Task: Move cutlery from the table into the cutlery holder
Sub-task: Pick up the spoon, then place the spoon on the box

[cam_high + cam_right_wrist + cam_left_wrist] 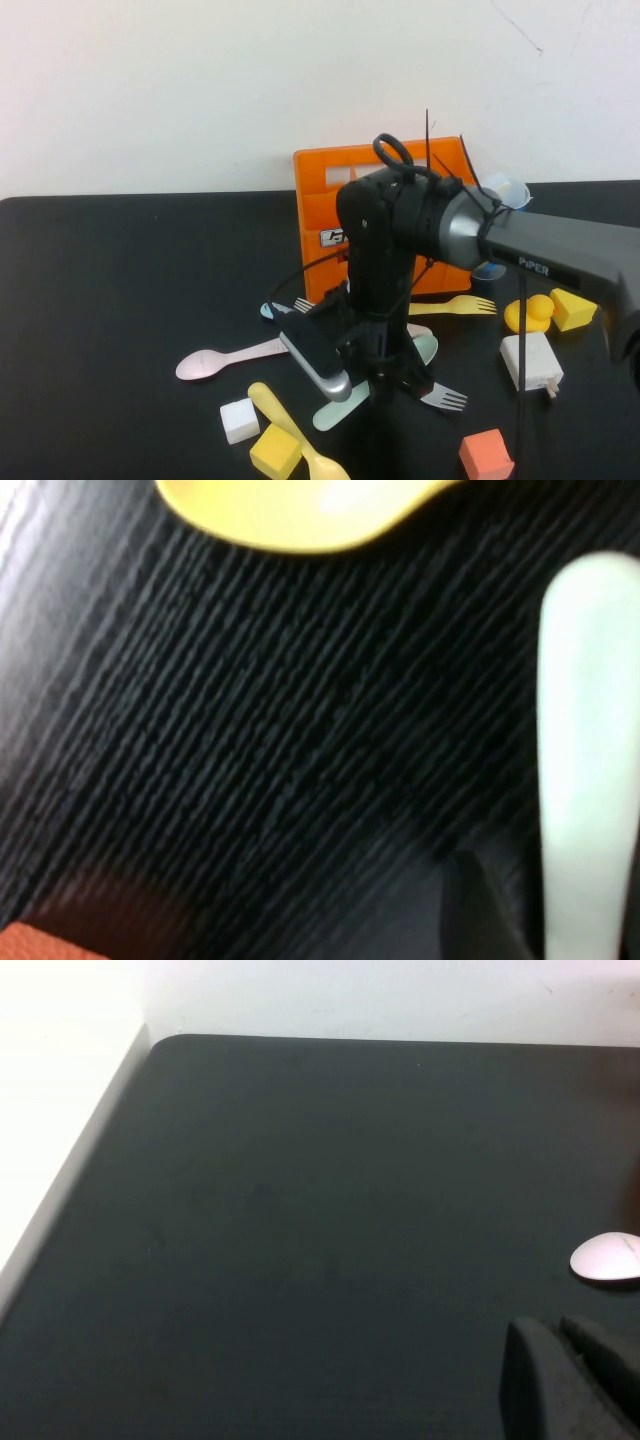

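My right gripper (378, 385) points straight down at the black table (120, 300), in front of the orange cutlery holder (380, 200). It straddles a mint green utensil (338, 411) lying flat. In the right wrist view the mint handle (590, 760) runs beside one dark finger (480, 910) with a thin gap, so the gripper (570, 920) is open. A pink spoon (225, 361), yellow spoon (290, 425), yellow fork (455, 305), grey fork (446, 398) and a light blue piece (274, 310) lie around it. My left gripper (560, 1380) is shut and empty.
A white cube (238, 420), yellow cube (275, 451) and orange cube (486, 455) sit near the front. A yellow duck (528, 314), yellow wedge (573, 308) and white block (530, 361) are at the right. A measuring cup (506, 190) stands behind the arm.
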Robot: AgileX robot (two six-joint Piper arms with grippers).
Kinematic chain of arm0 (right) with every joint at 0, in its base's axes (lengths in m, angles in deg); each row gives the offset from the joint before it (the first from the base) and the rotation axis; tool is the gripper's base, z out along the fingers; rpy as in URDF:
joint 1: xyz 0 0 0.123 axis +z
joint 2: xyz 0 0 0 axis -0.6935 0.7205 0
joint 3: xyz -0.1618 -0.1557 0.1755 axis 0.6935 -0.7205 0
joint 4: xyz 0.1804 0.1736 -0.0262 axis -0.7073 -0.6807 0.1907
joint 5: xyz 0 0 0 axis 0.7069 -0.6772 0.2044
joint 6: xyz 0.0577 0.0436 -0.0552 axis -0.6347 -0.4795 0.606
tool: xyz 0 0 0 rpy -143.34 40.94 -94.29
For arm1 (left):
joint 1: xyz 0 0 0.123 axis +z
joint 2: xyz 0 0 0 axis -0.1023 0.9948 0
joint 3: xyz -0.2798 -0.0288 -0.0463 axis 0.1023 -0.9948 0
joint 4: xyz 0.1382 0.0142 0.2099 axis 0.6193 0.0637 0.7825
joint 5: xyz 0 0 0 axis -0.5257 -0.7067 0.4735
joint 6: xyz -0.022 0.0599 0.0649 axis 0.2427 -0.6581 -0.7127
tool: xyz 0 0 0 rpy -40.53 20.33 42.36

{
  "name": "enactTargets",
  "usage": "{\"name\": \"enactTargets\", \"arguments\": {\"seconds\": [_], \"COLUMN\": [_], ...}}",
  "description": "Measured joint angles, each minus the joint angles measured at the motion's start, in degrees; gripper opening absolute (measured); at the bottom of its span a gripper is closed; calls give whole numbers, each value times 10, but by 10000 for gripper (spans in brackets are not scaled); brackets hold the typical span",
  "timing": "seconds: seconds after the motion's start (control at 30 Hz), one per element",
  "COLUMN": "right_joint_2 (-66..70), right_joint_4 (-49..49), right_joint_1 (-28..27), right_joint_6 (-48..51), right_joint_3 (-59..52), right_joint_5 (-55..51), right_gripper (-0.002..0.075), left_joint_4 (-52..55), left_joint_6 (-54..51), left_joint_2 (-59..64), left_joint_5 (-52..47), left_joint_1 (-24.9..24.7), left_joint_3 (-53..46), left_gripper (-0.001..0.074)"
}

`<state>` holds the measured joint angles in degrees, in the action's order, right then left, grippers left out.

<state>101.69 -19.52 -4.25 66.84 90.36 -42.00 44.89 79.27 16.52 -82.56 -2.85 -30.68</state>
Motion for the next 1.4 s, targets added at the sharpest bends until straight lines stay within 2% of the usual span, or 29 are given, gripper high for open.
{"name": "enactTargets", "arguments": {"seconds": [0.37, 0.43, 0.57, 0.8, 0.9, 1.0, 1.13, 1.27, 1.4], "right_joint_2": [18, 19, 19, -53, -114, -179, -254, -287, -288], "right_joint_4": [20, 20, 19, -78, -137, -214, -321, -359, -312], "right_joint_1": [0, 0, 0, -7, -9, -9, 20, 46, 46], "right_joint_6": [-33, -35, -53, -142, -157, -162, -182, -308, -506], "right_joint_3": [4, 5, 5, -20, -77, -170, -302, -377, -387], "right_joint_5": [24, 24, 25, 51, 150, 310, 604, 862, 994], "right_gripper": [310, 282, 151, 151, 151, 151, 151, 151, 151], "left_joint_4": [0, 0, 0, 0, 0, 0, 0, 0, 0], "left_joint_6": [0, 0, 0, 0, 0, 0, 0, 0, 0], "left_joint_2": [0, 0, 0, 0, 0, 0, 0, 0, 0], "left_joint_5": [0, 0, 0, 0, 0, 0, 0, 0, 0], "left_joint_1": [0, 0, 0, 0, 0, 0, 0, 0, 0], "left_joint_3": [0, 0, 0, 0, 0, 0, 0, 0, 0], "left_gripper": [-1, -1, -1, -1, -1, -1, -1, -1, -1]}}
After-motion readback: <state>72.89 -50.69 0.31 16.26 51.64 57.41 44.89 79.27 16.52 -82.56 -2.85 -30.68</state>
